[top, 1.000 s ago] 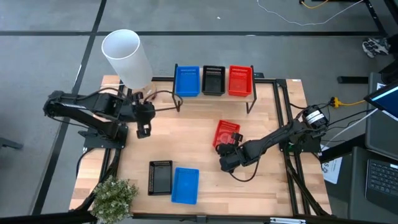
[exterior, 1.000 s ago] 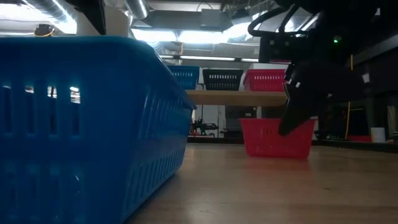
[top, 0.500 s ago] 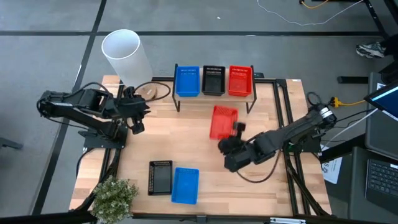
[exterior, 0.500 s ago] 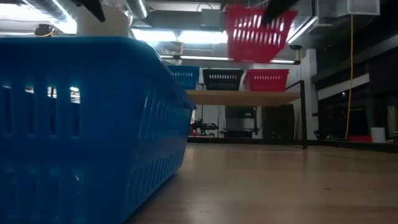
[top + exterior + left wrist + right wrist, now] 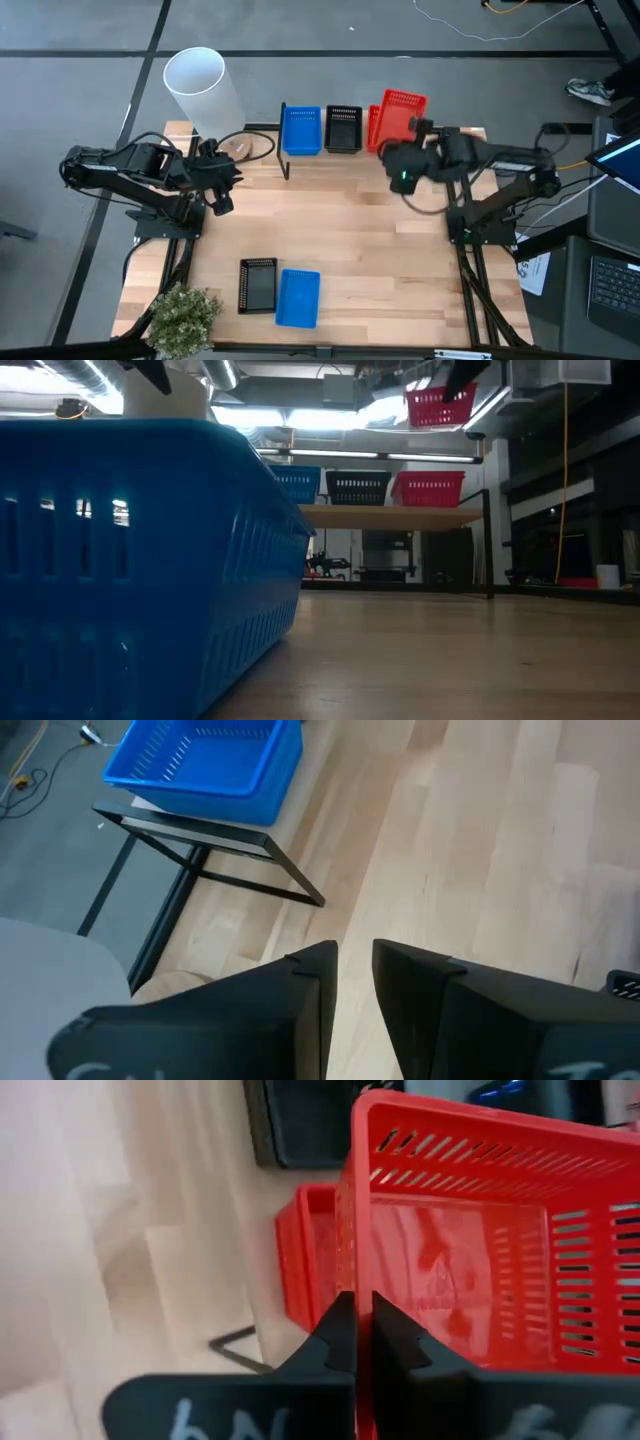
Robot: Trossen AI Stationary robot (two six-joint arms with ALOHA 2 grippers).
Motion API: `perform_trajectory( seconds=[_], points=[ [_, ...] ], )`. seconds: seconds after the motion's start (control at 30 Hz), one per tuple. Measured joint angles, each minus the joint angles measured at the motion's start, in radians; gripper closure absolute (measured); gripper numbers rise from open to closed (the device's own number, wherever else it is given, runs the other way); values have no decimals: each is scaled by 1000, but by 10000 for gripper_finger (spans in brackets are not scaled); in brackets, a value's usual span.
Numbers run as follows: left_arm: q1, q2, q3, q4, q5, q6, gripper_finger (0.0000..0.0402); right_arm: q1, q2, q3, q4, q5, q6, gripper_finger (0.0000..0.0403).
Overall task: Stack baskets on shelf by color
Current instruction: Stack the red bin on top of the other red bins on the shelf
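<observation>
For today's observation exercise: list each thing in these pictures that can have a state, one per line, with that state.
Carried red mesh plastic basket: gripped, raised above the shelf.
Right gripper: shut on that basket's wall.
Left gripper: holding nothing, at the table's left.
Wood-topped shelf: holds blue, black and red baskets.
Blue basket and black basket: on the table, unstacked.

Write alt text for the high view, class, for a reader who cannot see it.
Seen from above, the right gripper holds a red basket over the red basket already on the shelf, beside a black basket and a blue basket. The left gripper waits near the table's left edge; a black basket and blue basket lie near the front.
</observation>
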State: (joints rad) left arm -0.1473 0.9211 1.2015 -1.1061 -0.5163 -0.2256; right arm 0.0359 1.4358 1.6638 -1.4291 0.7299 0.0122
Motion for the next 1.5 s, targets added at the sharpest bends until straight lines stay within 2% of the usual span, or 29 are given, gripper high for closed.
perform_trajectory(
  seconds=[0.17, 0.27, 0.4, 0.57, 0.7, 0.8, 1.0, 1.13, 1.33, 1.5],
  points=[
    [0, 0, 0, 0, 0, 0, 341, -189, -29, 0, 63, -263, -180, 402],
    [0, 0, 0, 0, 0, 0, 341, -259, -25, -1, 122, -300, -257, 403],
    [0, 0, 0, 0, 0, 0, 341, -352, -15, -2, 203, -420, -379, 403],
    [0, 0, 0, 1, 0, 0, 341, -476, -15, -2, 210, -558, -406, 403],
    [0, 0, 0, 3, 0, 0, 341, -515, -24, -26, 240, -584, -423, 403],
    [0, 2, 0, 15, 0, -1, 341, -532, -43, -85, 263, -673, -462, 403],
    [0, 2, 0, 69, 0, 0, 341, -545, -76, -217, 335, -676, -495, 403],
    [0, 2, 0, 80, 0, 0, 341, -543, -79, -227, 357, -663, -519, 403],
    [0, 2, 0, 80, 1, -6, 341, -544, -80, -227, 296, -629, -521, 403],
    [0, 2, 0, 80, 1, -6, 341, -544, -80, -227, 319, -675, -519, 388]
  ],
)
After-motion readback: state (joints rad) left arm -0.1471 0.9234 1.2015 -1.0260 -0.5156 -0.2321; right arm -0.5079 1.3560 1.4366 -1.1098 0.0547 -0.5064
